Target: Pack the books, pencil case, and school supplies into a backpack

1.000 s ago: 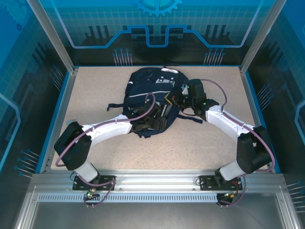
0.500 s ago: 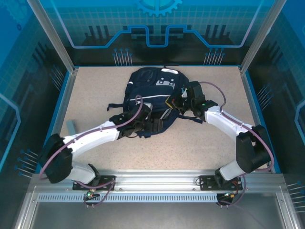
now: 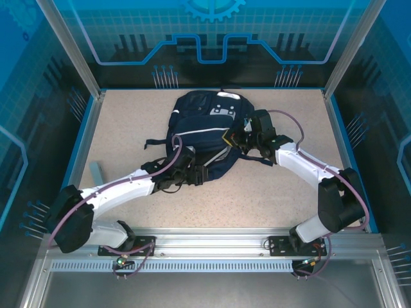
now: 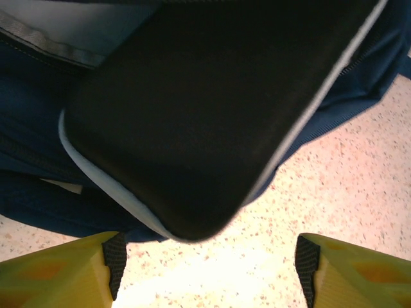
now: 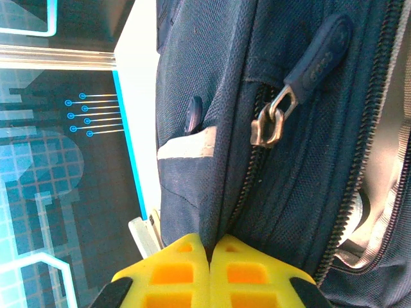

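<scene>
The backpack (image 3: pixel 200 115) lies mid-way across the table (image 3: pixel 125 128), and a black book (image 4: pixel 212 115) protrudes from its near opening. The left gripper (image 4: pixel 209 260) has its fingers wide apart, just short of the book's corner and gripping nothing. The right gripper (image 5: pixel 210 253) has its fingers pinched together on backpack fabric, near a zipper pull (image 5: pixel 273 125).

I can read no text, number or brand on any of my feeds. The zipper pull (image 5: pixel 319 56) on the backpack (image 5: pixel 205 96) bears faint raised marks I can't make out, and its white patches (image 3: pixel 221 110) are too small to read.
</scene>
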